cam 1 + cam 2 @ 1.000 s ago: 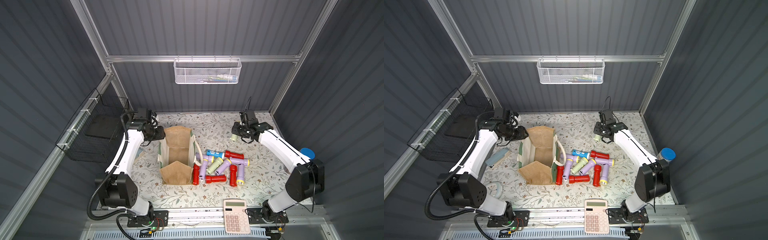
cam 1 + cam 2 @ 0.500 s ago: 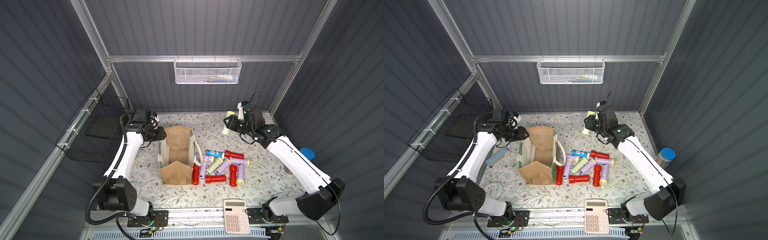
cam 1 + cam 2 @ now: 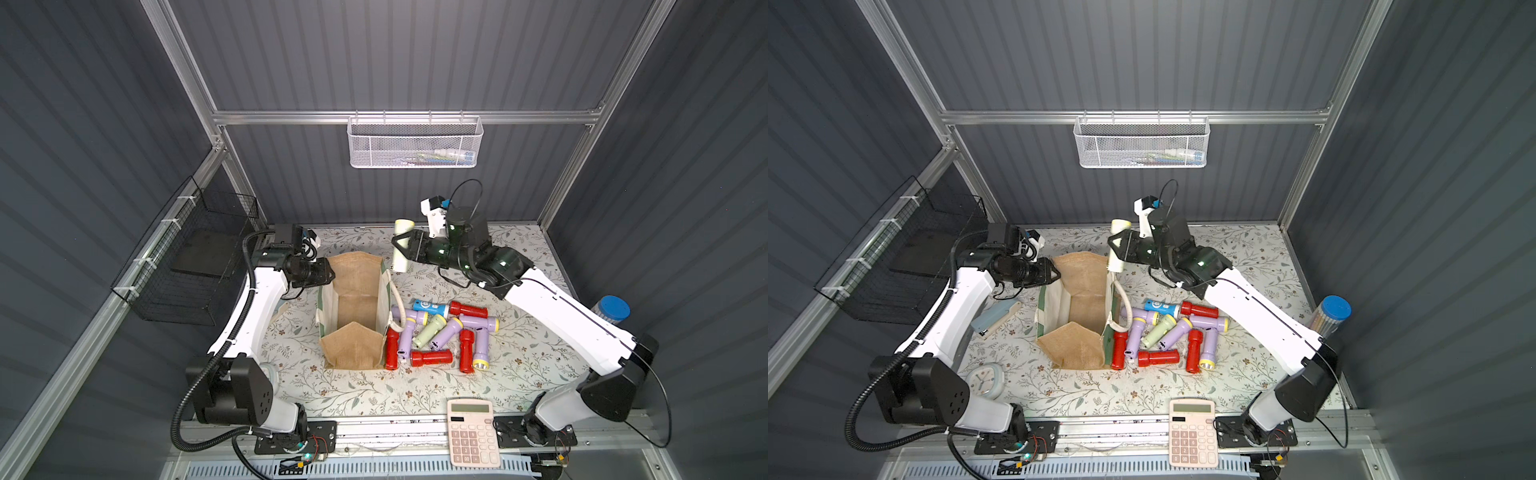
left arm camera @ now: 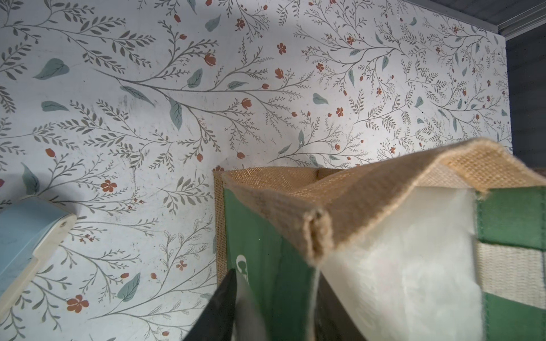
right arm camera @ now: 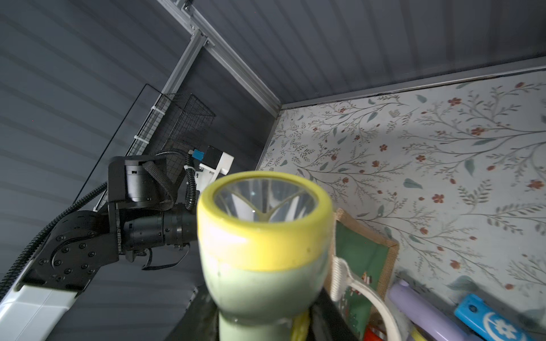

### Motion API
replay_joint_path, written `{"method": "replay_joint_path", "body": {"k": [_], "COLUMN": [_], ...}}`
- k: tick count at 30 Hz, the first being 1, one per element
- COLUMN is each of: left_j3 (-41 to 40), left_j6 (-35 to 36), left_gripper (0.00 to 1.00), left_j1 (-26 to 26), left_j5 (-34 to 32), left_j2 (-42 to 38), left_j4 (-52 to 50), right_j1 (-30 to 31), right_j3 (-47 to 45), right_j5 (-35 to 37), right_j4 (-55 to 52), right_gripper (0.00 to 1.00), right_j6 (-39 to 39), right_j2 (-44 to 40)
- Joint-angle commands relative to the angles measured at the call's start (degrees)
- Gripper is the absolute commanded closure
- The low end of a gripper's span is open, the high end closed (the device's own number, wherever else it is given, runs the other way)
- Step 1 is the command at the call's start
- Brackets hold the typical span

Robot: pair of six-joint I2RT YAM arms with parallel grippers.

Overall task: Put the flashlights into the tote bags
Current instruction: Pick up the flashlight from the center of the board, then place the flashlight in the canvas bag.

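Observation:
The tan jute tote bag (image 3: pixel 353 345) (image 3: pixel 1073 345) stands open at mid table. My left gripper (image 3: pixel 328 274) (image 4: pixel 276 274) is at its far left corner. Its jaws are apart, one on each side of the green side panel's (image 4: pixel 266 251) rim. My right gripper (image 3: pixel 405 247) (image 3: pixel 1119 245) (image 5: pixel 264 313) hangs above the bag's far right corner. It is shut on a pale green flashlight (image 3: pixel 404 227) (image 5: pixel 263 236) with a yellow ring. Several red, lilac, green and blue flashlights (image 3: pixel 436 332) (image 3: pixel 1167 332) lie piled right of the bag.
A pink calculator (image 3: pixel 473 432) lies at the front edge. A clear tube with a blue lid (image 3: pixel 611 309) stands at the right wall. A blue stapler (image 3: pixel 994 320) (image 4: pixel 23 236) and a round clock (image 3: pixel 984 378) lie left of the bag. Wire baskets (image 3: pixel 413 141) (image 3: pixel 195 257) hang on the walls.
My right arm has carried the pale green flashlight up and to the left, from the back of the table to the bag's far right corner. The left jaws have narrowed at the bag's rim.

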Motion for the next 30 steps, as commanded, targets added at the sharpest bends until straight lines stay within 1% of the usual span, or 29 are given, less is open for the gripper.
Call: {"method": "replay_joint_path", "body": {"k": [1,5,11,14,15,24,30], "left_j3": [-0.43,-0.95,-1.68,-1.89,-1.91,-2.6,-2.72], "left_j6": [-0.1,-0.39,-1.02,-1.07,-1.07,-1.33,-1.51], "left_gripper": [0.62,0.69,0.75,0.76,0.76,0.78,0.79], "left_j1": [0.39,0.38,0.38,0.34,0.38,0.38,0.38], "left_j5": [1.64,2.3,2.7,2.86,4.58,5.03,5.62], "left_j2": [-1.69,-2.71,-3.15,-3.17,-3.1,-3.35,-3.13], "left_j4": [-0.21,0.2,1.06,1.35,1.36,1.97,2.31], "right_j1": [2.49,4.76,7.87,8.94,9.26,10.81,10.73], "right_j3": [3.13,6.67,9.91,11.09,11.29,10.94,16.54], "right_j5": [-3.21,-5.12,-6.29,-5.32,-4.82,-0.64,1.03], "right_j4": [1.91,-0.11,-3.76,-7.47,-8.56,-15.24,-19.59], "right_gripper": [0.84,0.84,0.85,0.85,0.85,0.85,0.85], "right_j6": [0.82,0.89,-0.96,-2.6,-2.98,-6.23,-7.53], "right_j2": [4.3,10.06,15.84,18.28,18.78,25.24,32.84]}}
